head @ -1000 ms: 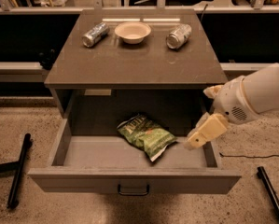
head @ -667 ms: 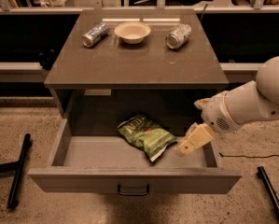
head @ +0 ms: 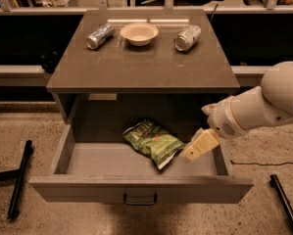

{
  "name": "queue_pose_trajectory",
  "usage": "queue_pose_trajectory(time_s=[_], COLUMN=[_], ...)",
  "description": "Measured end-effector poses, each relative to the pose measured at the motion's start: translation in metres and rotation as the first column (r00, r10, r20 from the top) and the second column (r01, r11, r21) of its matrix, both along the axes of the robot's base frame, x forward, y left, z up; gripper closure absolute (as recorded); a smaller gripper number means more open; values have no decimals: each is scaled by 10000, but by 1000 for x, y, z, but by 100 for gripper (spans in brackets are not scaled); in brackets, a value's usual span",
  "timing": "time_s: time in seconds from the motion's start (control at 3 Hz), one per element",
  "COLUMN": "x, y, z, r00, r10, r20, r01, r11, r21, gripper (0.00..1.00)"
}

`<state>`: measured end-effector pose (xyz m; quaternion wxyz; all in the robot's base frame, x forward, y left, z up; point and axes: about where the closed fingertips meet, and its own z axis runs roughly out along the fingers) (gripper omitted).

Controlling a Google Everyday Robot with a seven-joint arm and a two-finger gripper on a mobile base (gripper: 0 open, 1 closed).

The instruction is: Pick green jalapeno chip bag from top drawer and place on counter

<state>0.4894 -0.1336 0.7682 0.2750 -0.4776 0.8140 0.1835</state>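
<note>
The top drawer (head: 136,189) is pulled open, its dark handle at the front centre. The green jalapeno chip bag (head: 153,142) lies flat inside it, a little right of the middle. My gripper (head: 193,151) hangs over the drawer's right part, its pale tip just right of the bag's right edge. The white arm comes in from the right. The counter (head: 141,65) sits above the drawer.
On the counter's far part lie a crushed silver can (head: 100,35) on the left, a pale bowl (head: 139,33) in the middle and another silver can (head: 187,37) on the right. Black legs (head: 18,177) lie on the floor to the left.
My gripper and arm have moved left and slightly down, from the drawer's right wall toward the bag's right edge. The bag has not moved.
</note>
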Motion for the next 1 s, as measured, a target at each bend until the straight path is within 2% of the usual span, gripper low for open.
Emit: queue_pose_trajectory(time_s=[0.33,0.67,1.0], x=[31,49,62], y=[11,17,30], z=[-28,-43,-67], r00=[9999,9995,9998], r10=[-111,-207,-144], r20=[78,245,103], r01=[112,210,145], r11=[9999,9997,9998], r21=[-61,-120,-166], gripper=[0,0,0])
